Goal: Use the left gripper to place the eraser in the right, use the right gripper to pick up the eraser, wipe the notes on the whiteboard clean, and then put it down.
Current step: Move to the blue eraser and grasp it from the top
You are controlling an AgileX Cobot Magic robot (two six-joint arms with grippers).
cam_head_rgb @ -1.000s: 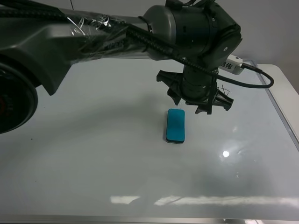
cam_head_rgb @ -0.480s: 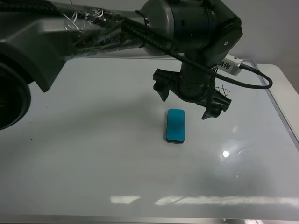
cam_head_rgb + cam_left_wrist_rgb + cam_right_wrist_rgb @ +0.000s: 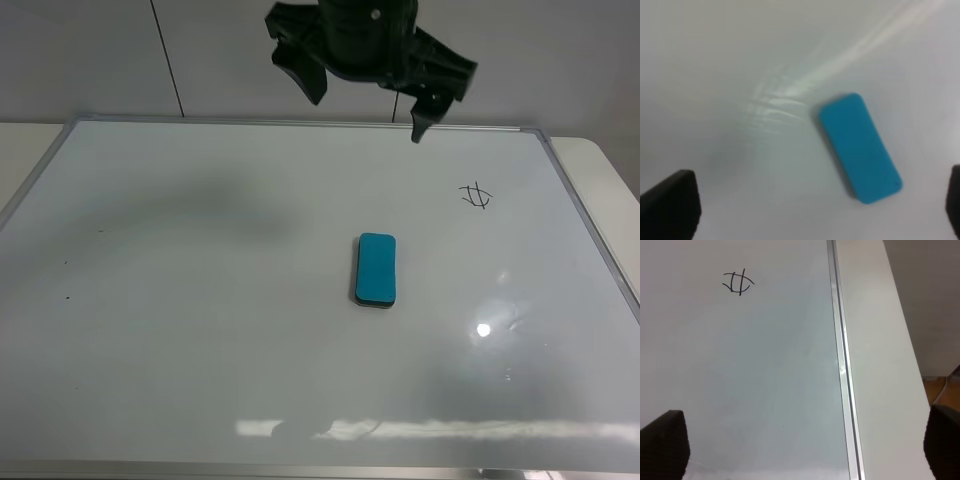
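Observation:
The blue eraser point(image 3: 376, 269) lies flat near the middle of the whiteboard point(image 3: 200, 300), free of any gripper. A small black scribbled note point(image 3: 476, 195) is on the board to the eraser's upper right. My left gripper point(image 3: 365, 112) hangs open and empty, high above the board. In the left wrist view the eraser point(image 3: 860, 147) lies well below the open gripper point(image 3: 810, 212). The right wrist view shows the note point(image 3: 738, 282) and my right gripper point(image 3: 802, 447) open and empty, near the board's right frame. The right arm is out of the exterior view.
The whiteboard's metal frame point(image 3: 841, 365) runs along its right side, with the white table point(image 3: 875, 365) beyond it. A grey wall point(image 3: 100, 50) stands behind the board. A light glare spot point(image 3: 484, 329) sits right of the eraser.
My left arm has lifted up and back from just above the eraser, uncovering the note. The eraser has not moved.

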